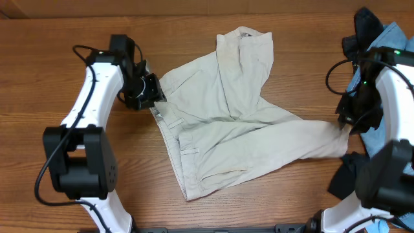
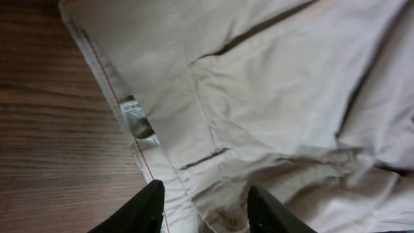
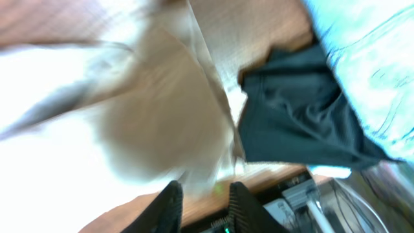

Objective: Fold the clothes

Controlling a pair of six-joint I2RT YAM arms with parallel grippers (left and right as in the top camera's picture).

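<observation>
The clothes, a pale beige pair of trousers [image 1: 226, 123], lie spread and wrinkled on the wooden table, one leg folded up toward the back and the other stretched to the right. My left gripper [image 1: 154, 97] hovers at the waistband's far-left corner. In the left wrist view the left gripper [image 2: 206, 204] stands open over the waistband, with the trousers [image 2: 272, 97] and their small white label [image 2: 134, 116] ahead. My right gripper [image 1: 343, 124] is at the end of the right leg. The blurred right wrist view shows the right gripper [image 3: 206, 200] open, the trouser leg [image 3: 97, 116] just beyond its tips.
A black garment [image 3: 297, 110] and a light blue denim garment [image 3: 369, 58] lie heaped at the right edge, close behind my right arm. In the overhead view the black garment [image 1: 365, 29] lies at the back right, and another dark piece [image 1: 346, 175] lies near the front right.
</observation>
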